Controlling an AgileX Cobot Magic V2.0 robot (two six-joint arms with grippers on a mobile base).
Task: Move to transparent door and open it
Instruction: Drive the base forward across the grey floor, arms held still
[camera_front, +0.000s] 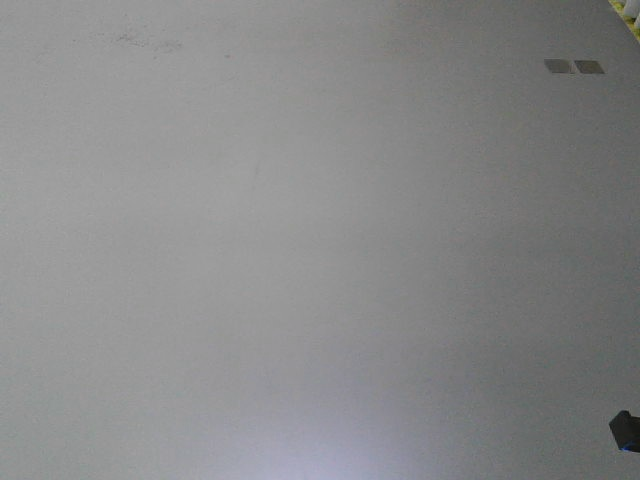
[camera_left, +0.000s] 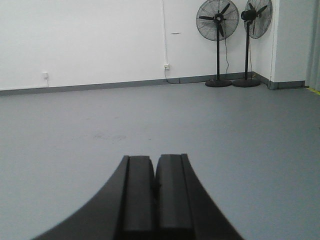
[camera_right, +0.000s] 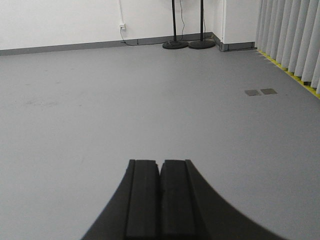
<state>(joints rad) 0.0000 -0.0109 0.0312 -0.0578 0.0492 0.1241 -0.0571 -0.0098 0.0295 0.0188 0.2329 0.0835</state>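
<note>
Tools: left tool (camera_left: 155, 161) and right tool (camera_right: 160, 163) both pressed together, empty. Transparent door in no view; must be found first. Judged heavy, rigid, fragile: pull by frame or handle, never glass. Around: grey floor (camera_right: 100, 100), pedestal fans (camera_left: 218, 22), blinds (camera_right: 295, 35); path open.

- I can read no text, label, brand, number or sign in any of my views.
- The floor plates (camera_right: 260, 92) at two o'clock look blank to me.

Low forward wrist views, shared grey floor (camera_right: 100, 100)
</note>
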